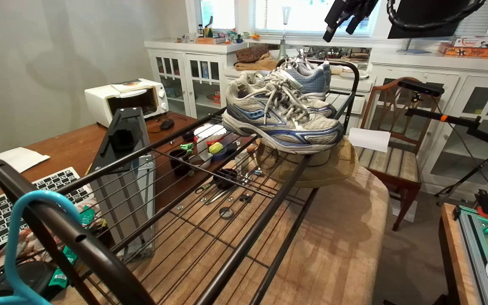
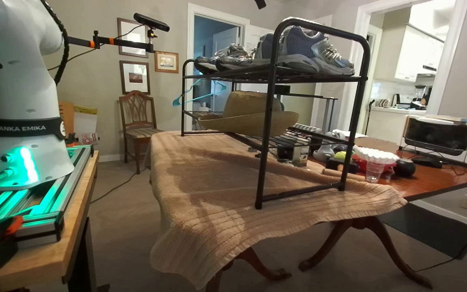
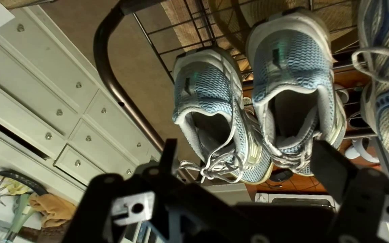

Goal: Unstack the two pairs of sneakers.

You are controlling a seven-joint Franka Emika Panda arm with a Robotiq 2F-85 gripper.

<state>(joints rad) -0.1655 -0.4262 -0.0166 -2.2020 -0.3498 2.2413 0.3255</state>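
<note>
A pair of grey-and-white sneakers with blue accents (image 1: 286,123) sits on the top shelf of a dark metal rack (image 1: 251,237). A bluer mesh pair (image 1: 309,78) stands beside it at the rack's end. Both pairs also show in an exterior view, the blue pair (image 2: 304,44) near and the white pair (image 2: 235,59) farther off. In the wrist view the blue shoes (image 3: 211,84) stand side by side, with part of a white shoe (image 3: 388,94) at the right edge. My gripper (image 1: 339,34) is open and empty above the shoes; its fingers (image 3: 247,152) are spread wide, apart from them.
The rack's end hoop (image 2: 320,29) rises beside the blue pair. A straw hat (image 2: 249,121) lies on the lower shelf. A blue hanger (image 1: 36,197) hangs at the opposite end. A toaster oven (image 1: 121,99), small items and a brown towel (image 2: 201,194) are on the table.
</note>
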